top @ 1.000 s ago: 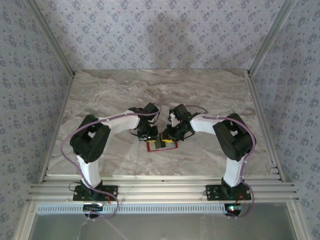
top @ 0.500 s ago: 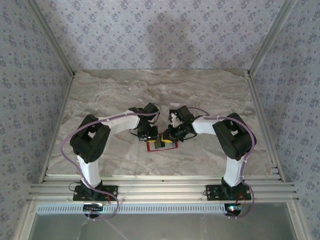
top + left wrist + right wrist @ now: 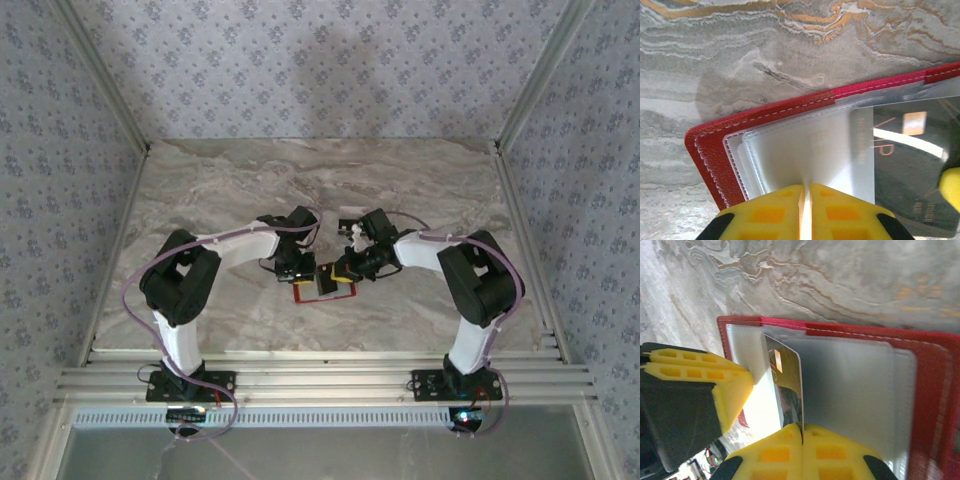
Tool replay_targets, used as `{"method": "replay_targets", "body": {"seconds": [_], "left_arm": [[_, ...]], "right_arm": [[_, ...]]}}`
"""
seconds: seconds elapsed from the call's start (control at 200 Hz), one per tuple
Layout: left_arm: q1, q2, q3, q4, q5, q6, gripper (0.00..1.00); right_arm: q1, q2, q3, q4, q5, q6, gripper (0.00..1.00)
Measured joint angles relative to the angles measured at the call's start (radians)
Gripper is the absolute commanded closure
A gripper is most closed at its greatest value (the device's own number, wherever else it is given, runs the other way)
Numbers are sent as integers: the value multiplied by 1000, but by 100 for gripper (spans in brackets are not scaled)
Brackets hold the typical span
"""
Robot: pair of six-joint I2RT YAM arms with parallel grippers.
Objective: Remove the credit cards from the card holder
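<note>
Two arms reached in from the near edge of the counter (image 3: 200, 320). Nearer that edge than the far one, about midway between its left and right sides, the card holder (image 3: 325, 290) lay open and flat with its pale inner pocket (image 3: 855, 390) facing up. The left fingers (image 3: 805, 197) were close together with a narrow gap, their tips bearing down on the pocket near the holder's left end. I judged this a pinning hold rather than a pinch, though I could not tell whether a fold of plastic sat in the gap. The right fingers (image 3: 802, 435) were closed on the edge of one credit card (image 3: 786, 380), a dark glossy one with gold lettering, which lay partly out of the pocket between the two pairs. Other cards could not be made out. The card looked thin, light and stiff, with a slick face, so a grip on a narrow strip of its edge seemed liable to slip. A deeper bite across the free end would likely hold better, with the pull kept along the pocket's plane so the card neither bent nor jammed. The holder itself looked light and soft, likely to slide or lift with the card unless held down. Farther off, the marbled counter ran back to its far edge under the patterned walls (image 3: 330, 70).
</note>
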Motion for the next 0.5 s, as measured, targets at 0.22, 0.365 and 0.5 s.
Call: {"method": "replay_targets", "body": {"seconds": [0.22, 0.365, 0.5], "left_arm": [[0, -3, 0, 0, 0, 0, 85], [0, -4, 3, -4, 0, 1, 84], [0, -5, 16, -25, -8, 3, 84]], "right_arm": [[-14, -51, 0, -83, 50, -53, 95], [-19, -101, 0, -122, 73, -76, 97], [-24, -145, 20, -195, 112, -127, 99]]}}
